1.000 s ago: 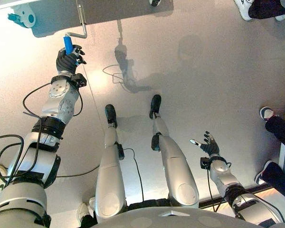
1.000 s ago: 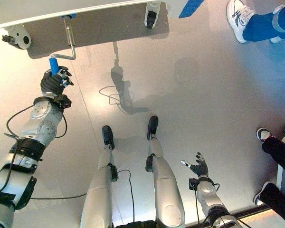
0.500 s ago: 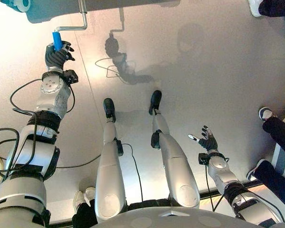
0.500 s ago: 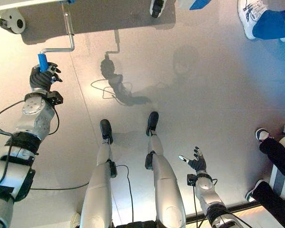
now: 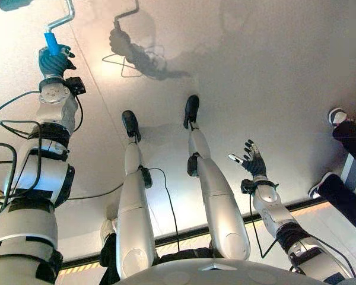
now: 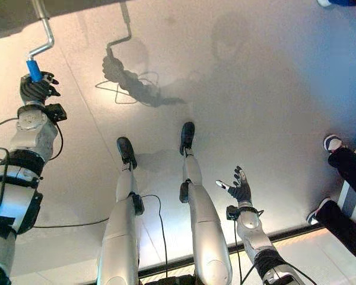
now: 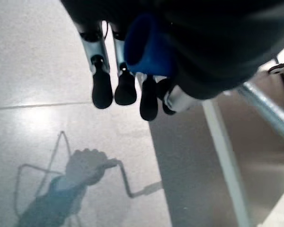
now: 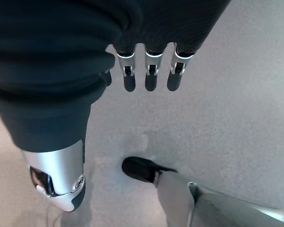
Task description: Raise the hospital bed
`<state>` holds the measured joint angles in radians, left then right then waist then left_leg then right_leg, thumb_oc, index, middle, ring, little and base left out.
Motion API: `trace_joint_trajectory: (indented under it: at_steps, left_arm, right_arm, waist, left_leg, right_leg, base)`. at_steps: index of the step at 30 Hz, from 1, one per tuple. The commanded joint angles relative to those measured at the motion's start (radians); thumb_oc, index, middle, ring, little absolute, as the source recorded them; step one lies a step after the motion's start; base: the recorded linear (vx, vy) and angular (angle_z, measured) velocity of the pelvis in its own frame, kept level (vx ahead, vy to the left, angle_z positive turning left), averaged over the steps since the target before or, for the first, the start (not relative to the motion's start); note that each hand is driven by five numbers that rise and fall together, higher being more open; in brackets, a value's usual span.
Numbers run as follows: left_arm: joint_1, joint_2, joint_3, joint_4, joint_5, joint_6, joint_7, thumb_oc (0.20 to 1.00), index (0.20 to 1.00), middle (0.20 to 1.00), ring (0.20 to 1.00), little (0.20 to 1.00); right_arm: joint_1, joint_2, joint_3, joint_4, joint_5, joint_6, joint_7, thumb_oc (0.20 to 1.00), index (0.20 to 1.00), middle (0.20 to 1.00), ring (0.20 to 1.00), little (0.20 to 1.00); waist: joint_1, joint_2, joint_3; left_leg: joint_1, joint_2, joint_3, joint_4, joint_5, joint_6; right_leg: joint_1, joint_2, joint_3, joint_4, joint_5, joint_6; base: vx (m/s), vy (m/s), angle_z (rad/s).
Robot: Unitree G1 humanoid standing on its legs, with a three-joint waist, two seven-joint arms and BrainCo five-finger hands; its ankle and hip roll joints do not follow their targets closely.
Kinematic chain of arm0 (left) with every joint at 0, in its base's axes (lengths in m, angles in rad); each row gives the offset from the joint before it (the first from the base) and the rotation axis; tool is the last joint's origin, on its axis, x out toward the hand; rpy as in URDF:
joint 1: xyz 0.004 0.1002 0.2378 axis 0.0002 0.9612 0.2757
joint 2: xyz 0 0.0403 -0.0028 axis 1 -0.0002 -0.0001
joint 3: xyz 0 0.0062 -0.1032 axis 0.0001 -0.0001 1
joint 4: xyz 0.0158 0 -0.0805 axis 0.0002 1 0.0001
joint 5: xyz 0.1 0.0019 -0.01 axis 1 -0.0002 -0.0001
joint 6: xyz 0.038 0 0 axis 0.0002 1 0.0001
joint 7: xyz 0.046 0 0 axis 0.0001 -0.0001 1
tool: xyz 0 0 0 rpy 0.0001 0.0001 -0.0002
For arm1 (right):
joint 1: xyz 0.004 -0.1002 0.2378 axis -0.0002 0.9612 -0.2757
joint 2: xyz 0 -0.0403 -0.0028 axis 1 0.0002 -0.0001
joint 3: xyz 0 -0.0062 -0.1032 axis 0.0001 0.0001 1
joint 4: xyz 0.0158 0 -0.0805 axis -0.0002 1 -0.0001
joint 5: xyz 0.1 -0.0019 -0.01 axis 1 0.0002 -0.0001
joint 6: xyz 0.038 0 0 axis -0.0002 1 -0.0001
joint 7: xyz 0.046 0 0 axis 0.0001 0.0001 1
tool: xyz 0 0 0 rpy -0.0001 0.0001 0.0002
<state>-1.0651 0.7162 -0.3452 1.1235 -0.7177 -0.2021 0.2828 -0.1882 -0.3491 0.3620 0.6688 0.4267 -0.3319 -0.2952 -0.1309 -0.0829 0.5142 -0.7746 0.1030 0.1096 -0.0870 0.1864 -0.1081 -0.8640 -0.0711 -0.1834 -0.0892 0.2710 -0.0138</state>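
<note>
Pale grey glossy floor (image 5: 273, 89) spreads under me, w/ a thin seam line running across it. My left hand (image 5: 52, 61) is stretched out ahead & to my left, fingers (image 7: 102, 90) curled round the blue grip (image 5: 50, 43) of the bed's crank handle (image 6: 43, 35); in the left wrist view the blue grip's end pokes out past my clenched palm. From the grip a silver bent rod runs up & away toward the dark underside of the hospital bed (image 6: 24, 15) at the far left edge of the floor; only a strip of the bed frame shows, plus a bit of teal fitting (image 5: 12, 5) at the far left corner. Crank shadow falls on the floor just right of the handle.

My right hand (image 6: 240, 189) hangs low on my right side, well apart from the crank, fingers straight & spread, thumb out, grasping nothing; right wrist view shows its fingertips (image 8: 150, 78) over bare floor.

Further out, at the right edge of the floor, a person's legs in dark trousers (image 5: 351, 196) w/ light-soled shoes (image 6: 331, 142). Lit strip (image 5: 190, 233) marks the near floor edge.
</note>
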Motion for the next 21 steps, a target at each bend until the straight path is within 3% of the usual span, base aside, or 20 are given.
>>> trace_joint_trajectory:
  at_steps: [1,21]
  left_arm:
    - [-0.045,0.070,-0.006,0.034,0.062,-0.016,0.033,0.200,0.200,0.200,0.200,0.200]
    - [-0.154,-0.029,-0.045,0.018,0.095,-0.017,0.059,0.200,0.200,0.200,0.200,0.200]
  right_arm:
    - [0.090,-0.042,-0.004,-0.044,0.023,-0.033,-0.017,1.000,1.000,1.000,1.000,1.000]
    - [0.095,-0.045,0.021,-0.055,0.008,-0.041,-0.026,1.000,1.000,1.000,1.000,1.000]
  waist:
    - [-0.008,-0.010,0.006]
    - [-0.094,-0.009,0.006]
  left_leg:
    - [0.004,-0.041,0.024,0.000,-0.063,0.028]
    - [0.038,0.001,0.134,0.000,-0.078,0.016]
  right_leg:
    - [0.056,-0.070,0.025,0.009,-0.051,0.191]
    - [-0.030,-0.008,0.126,0.064,-0.055,0.185]
  base:
    - [0.00,-0.051,-0.04]
    - [0.00,-0.038,-0.11]
